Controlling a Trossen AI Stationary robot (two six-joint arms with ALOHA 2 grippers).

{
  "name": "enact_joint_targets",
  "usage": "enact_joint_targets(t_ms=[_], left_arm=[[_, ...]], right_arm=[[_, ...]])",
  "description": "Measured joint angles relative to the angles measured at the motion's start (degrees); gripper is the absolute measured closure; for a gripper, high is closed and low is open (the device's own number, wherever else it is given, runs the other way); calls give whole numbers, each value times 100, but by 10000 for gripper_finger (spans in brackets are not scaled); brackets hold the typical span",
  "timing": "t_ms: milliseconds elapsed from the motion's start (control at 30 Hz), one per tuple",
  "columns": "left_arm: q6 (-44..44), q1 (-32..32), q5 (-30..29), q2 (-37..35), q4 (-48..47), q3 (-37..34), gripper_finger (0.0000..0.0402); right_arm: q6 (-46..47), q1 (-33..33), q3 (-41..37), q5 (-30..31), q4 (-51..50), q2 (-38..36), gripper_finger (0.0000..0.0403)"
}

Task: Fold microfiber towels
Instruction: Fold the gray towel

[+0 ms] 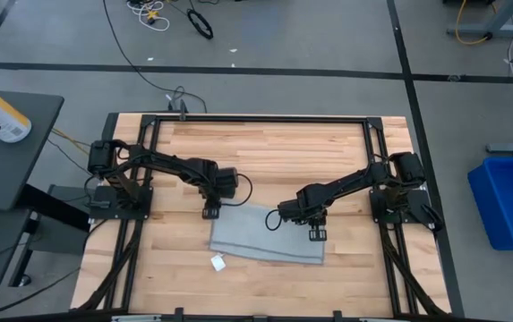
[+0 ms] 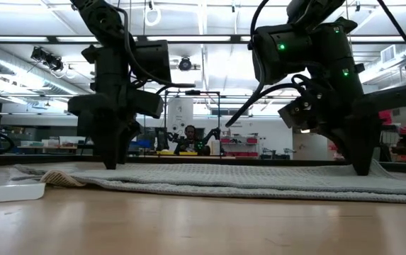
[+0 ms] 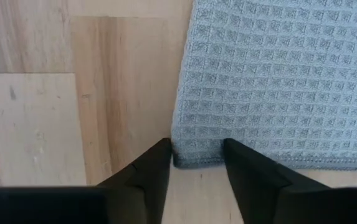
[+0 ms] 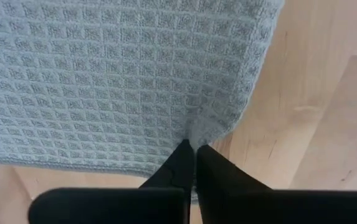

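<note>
From above, the towel (image 1: 268,236) lies flat on the wooden desk (image 1: 265,148) a little in front of its middle, between the 2 arms. Its long axis runs across the desk, tilted a little so the right end sits nearer the front. A small white tag (image 1: 218,262) pokes off its front left corner. The left pincer (image 1: 211,212) is at the far left corner, the right pincer (image 1: 316,234) at the right end.

At desk height the cloth (image 2: 210,178) looks low and flat, both pincers down at its surface, a person seated far behind.

Past the left wrist, the fingers (image 3: 153,177) stand narrowly apart, straddling the cloth's corner (image 3: 187,158) but not yet closed.

Past the right wrist, the fingers (image 4: 179,165) are pinched tight on the edge (image 4: 200,134), which puckers.

I'd say this is the gripping step before a fold: next the left pincer must close, then both lift together and carry the far edge toward the front
</note>
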Motion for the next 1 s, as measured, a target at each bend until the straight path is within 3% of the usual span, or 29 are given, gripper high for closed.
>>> enact_joint_targets(t_ms=[267,567,1000], left_arm=[[268,0,139,1,4,5,387],[322,-3,225,2,-16,4,393],[-110,-26,-93,-387,-37,-20,393]], right_arm=[[-41,0,0,-117,-22,0,398],[0,4,0,-121,-24,0,401],[873,392,2,982,-235,0,402]])
